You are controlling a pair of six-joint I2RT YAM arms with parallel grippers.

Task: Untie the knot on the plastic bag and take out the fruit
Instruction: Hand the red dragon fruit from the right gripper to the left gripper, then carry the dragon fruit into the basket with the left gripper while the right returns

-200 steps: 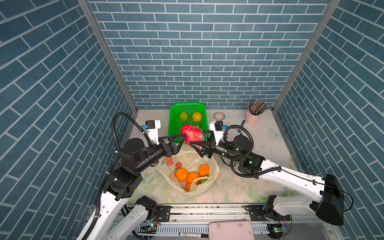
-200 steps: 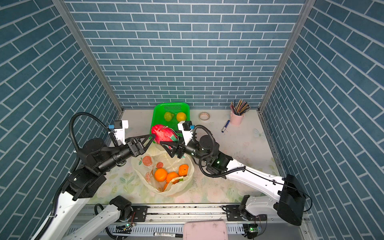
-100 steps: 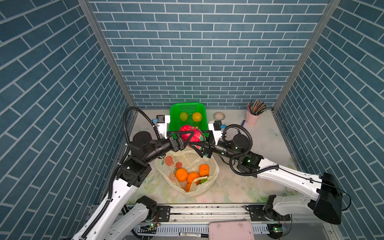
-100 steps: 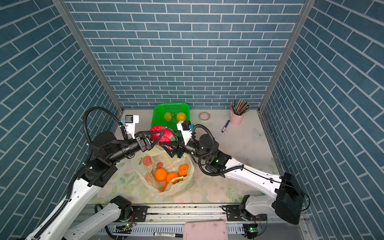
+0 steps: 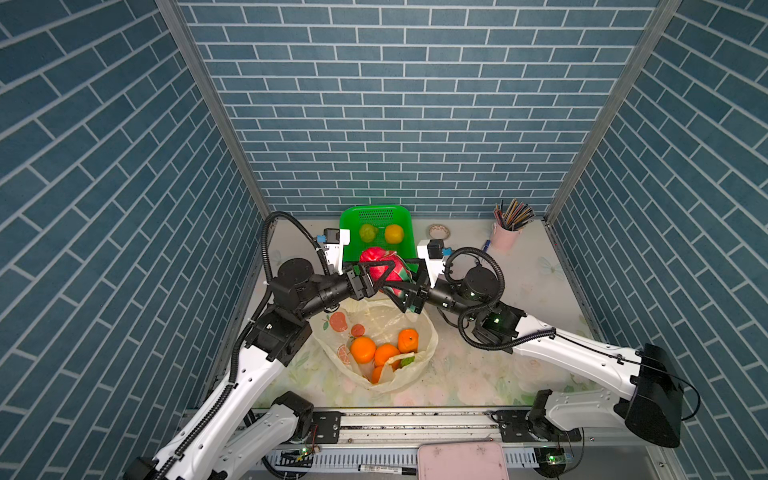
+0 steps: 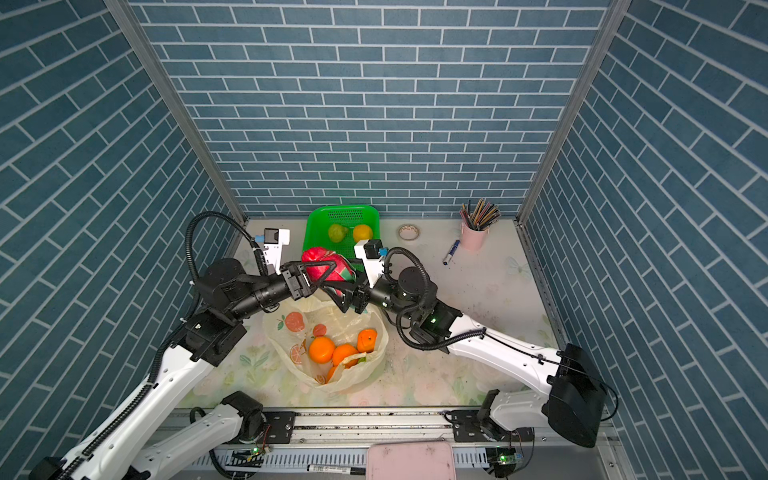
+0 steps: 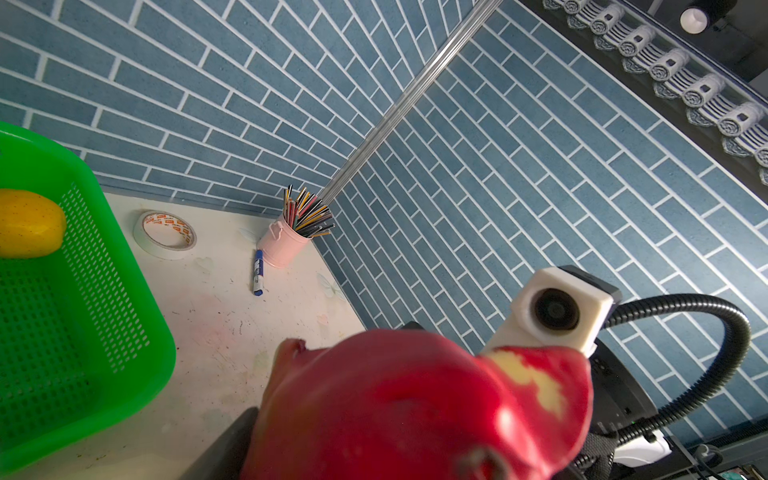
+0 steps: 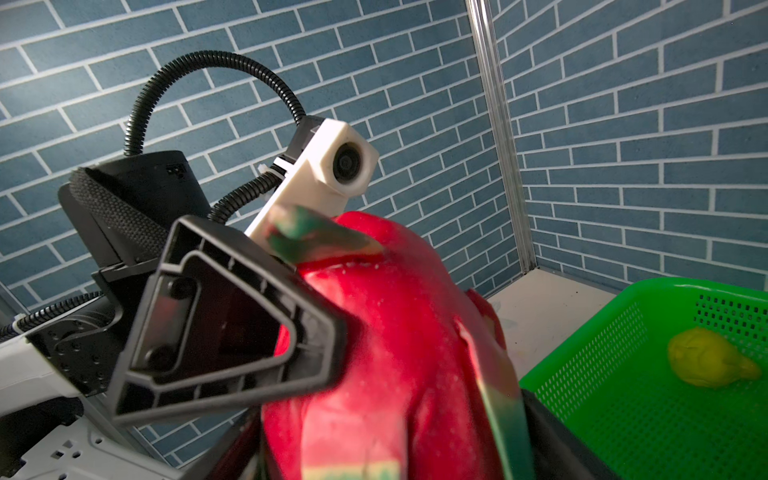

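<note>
Bag (image 5: 382, 322) seen only in top views; dragon fruit (image 7: 415, 407) fills wrist views.

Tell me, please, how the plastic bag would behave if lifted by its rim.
Probably floppy: the plastic bag lies crumpled and slumped around the oranges, so it would likely fold rather than hold shape. Its mouth gapes open, so the round oranges might roll and spill if one side rises. The thin, see-through film could tear under their weight.
</note>
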